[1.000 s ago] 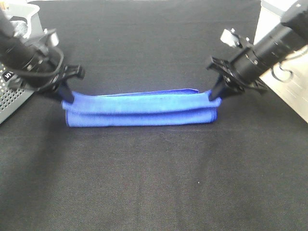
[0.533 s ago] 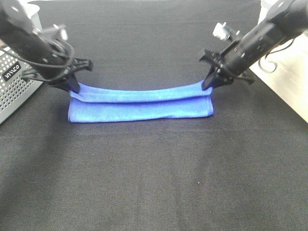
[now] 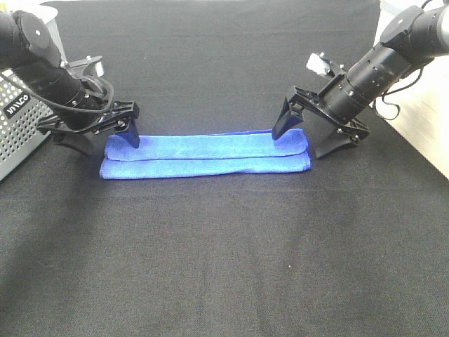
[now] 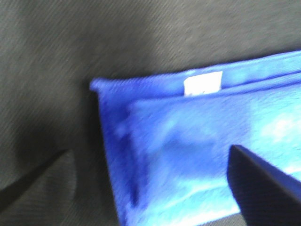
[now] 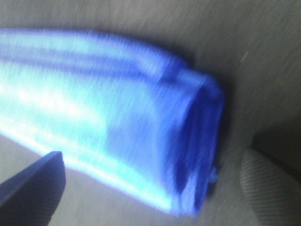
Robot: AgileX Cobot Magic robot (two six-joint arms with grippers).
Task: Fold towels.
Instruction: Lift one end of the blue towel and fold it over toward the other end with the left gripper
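Observation:
The royal-blue towel (image 3: 205, 154) lies folded into a long narrow strip across the middle of the black table. My left gripper (image 3: 105, 140) is open at the strip's left end, one finger over the towel and one beside it. My right gripper (image 3: 304, 139) is open, straddling the right end. The left wrist view shows the towel's folded end (image 4: 188, 155) with its small white tag (image 4: 203, 84). The right wrist view shows the layered right end (image 5: 141, 127) between the two spread fingers.
A grey perforated basket (image 3: 15, 133) stands at the left edge, just behind my left arm. A pale surface (image 3: 421, 119) borders the black table at the right. The black cloth (image 3: 224, 253) covers the table in front of the towel.
Both grippers have opened and let go of the towel's upper layer. That layer has dropped flat onto the strip. Both grippers have come down and sit around the ends.

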